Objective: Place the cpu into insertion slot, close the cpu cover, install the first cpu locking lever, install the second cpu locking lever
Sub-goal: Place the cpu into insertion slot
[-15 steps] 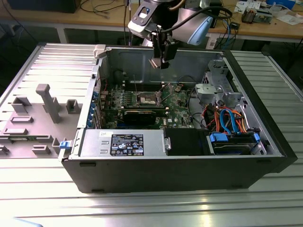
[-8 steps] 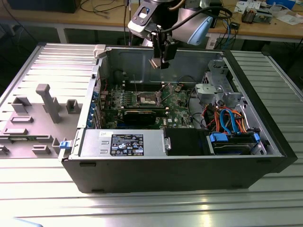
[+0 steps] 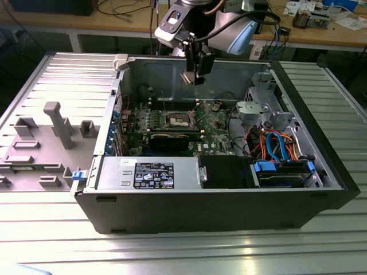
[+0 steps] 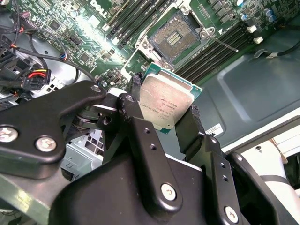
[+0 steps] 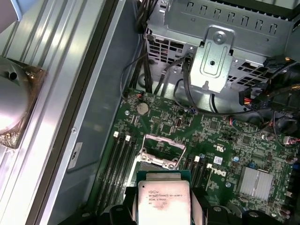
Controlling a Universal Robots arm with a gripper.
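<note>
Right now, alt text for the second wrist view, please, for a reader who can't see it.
The gripper holds the cpu by two edges, silvery top showing, above the green circuit board. Beyond it the insertion slot sits open and empty, flanked by memory slots.

I saw fine print on the cpu [image 5: 162, 202], a white logo [image 5: 219, 174] on the green board [image 5: 211, 136], a label [image 3: 153, 175] on the power supply [image 3: 112, 173].
</note>
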